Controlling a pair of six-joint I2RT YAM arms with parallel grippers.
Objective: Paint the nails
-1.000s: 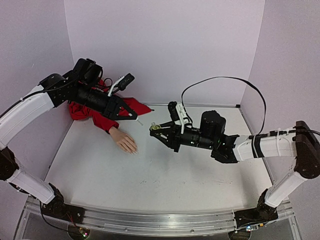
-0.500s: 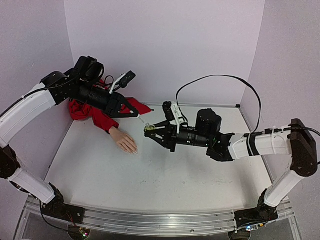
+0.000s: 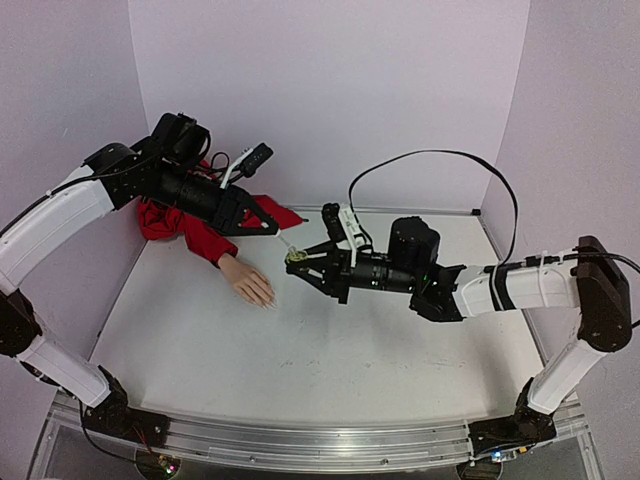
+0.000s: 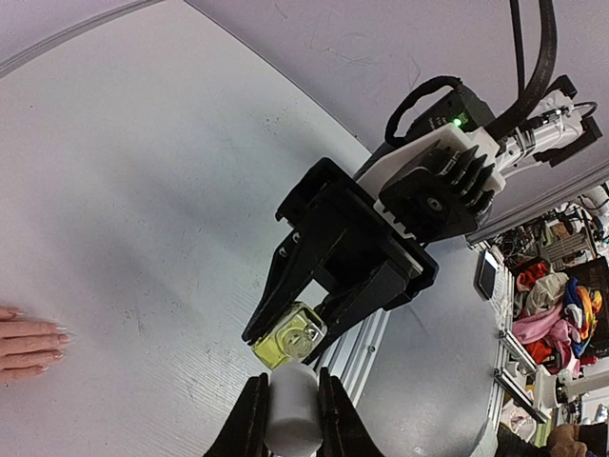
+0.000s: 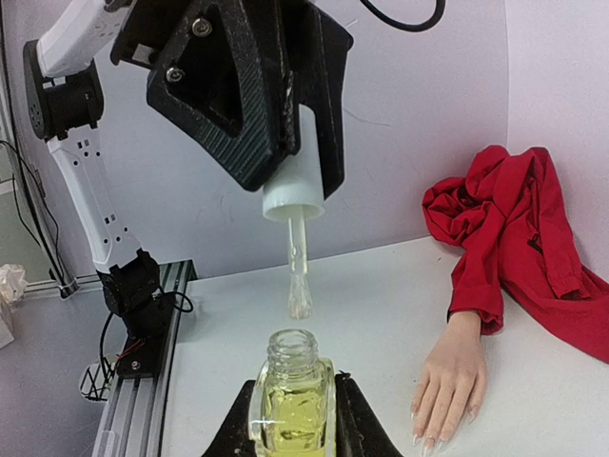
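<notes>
Top view: the left claw [image 3: 272, 228] and right claw [image 3: 303, 260] meet tip to tip above the worktop [image 3: 300, 370]. The mannequin hand [image 3: 247, 281] lies flat just left of the bottle [image 3: 298, 257], nails [image 3: 268, 300] at its near end. Left wrist view: the left claw is clamped on the white cap [image 4: 293, 411], just above the bottle. Right wrist view: the right claw grips the open bottle, and the brush [image 5: 299, 286] hangs just over its neck. Best to keep the bottle level and the brush plumb, wipe excess on the rim, then carry the brush left to the nails.
</notes>
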